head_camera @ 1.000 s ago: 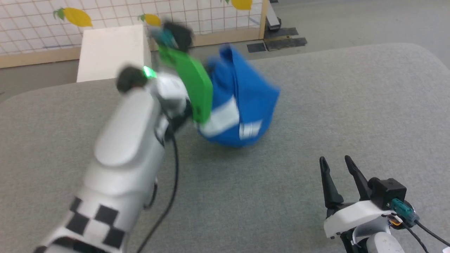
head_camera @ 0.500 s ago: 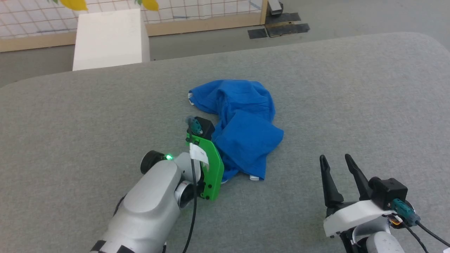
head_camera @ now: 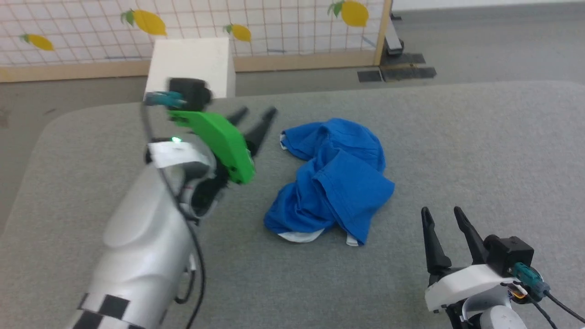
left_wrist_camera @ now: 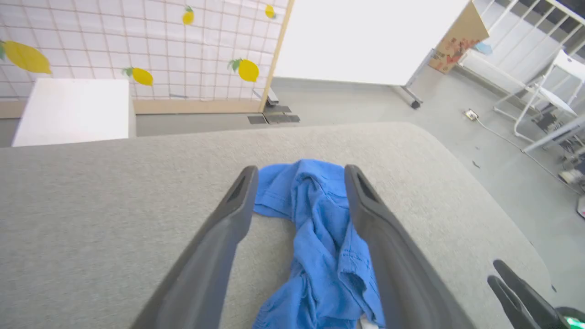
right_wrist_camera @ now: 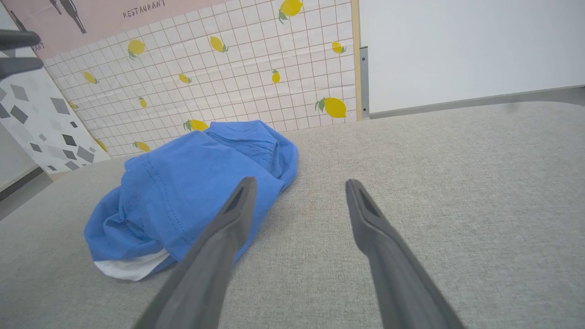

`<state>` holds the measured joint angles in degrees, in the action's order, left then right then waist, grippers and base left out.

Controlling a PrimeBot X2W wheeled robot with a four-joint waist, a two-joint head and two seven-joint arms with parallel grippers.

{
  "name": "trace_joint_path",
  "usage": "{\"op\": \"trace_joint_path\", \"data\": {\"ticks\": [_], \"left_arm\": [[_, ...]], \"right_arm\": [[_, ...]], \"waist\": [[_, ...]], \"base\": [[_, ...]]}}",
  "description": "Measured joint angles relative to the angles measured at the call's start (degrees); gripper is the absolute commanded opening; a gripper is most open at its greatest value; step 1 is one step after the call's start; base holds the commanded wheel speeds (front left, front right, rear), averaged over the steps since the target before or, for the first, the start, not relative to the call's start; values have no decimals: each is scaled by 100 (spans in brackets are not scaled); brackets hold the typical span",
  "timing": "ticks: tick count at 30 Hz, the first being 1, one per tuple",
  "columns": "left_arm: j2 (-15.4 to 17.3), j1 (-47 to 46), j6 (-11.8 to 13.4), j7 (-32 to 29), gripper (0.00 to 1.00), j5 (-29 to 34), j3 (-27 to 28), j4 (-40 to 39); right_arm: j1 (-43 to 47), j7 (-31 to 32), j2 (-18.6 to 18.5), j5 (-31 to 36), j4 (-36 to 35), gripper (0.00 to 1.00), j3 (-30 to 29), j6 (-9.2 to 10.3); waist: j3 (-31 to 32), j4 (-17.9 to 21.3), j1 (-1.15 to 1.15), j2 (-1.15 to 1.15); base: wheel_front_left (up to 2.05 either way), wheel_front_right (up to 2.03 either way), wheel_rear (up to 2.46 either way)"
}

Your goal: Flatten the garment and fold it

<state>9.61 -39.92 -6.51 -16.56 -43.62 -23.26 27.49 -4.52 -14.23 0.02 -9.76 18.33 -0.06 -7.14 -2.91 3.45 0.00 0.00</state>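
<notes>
The left hand is held raised at the garment's 10 o'clock, fingers apart and empty, probably to clear the cloth for a fresh grasp. The right hand, also spread, is parked at 4 o'clock. The garment lies crumpled mid-tabletop, long axis roughly 12-to-6, white hem toward 6.

Left arm stretched forward, left gripper lifted with fingers spread, right gripper low, fingers apart
</notes>
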Motion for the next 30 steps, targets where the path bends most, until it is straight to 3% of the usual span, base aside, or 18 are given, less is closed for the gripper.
{"op": "trace_joint_path", "data": {"ticks": [7, 14, 21, 30], "left_arm": [[620, 514, 302, 1470, 100, 272, 636, -452], [1107, 1554, 845, 2606, 100, 864, 904, -873], [1196, 2622, 1172, 2928, 100, 1046, 944, -1171], [1177, 3425, 1318, 2985, 100, 1061, 928, -1368]], "right_arm": [[103, 1, -1, 3, -9, 100, -67, 0], [243, 18, -1, 13, -81, 100, -135, 0], [283, 63, 1, 14, -154, 100, -157, 0], [290, 68, 0, 13, -163, 100, -136, 0]], "waist": [[321, -264, 0, 0], [549, -454, 0, 0], [540, -445, 0, 0], [451, -328, 0, 0]], "base": [[0, 0, 0], [0, 0, 0], [0, 0, 0], [0, 0, 0]]}}
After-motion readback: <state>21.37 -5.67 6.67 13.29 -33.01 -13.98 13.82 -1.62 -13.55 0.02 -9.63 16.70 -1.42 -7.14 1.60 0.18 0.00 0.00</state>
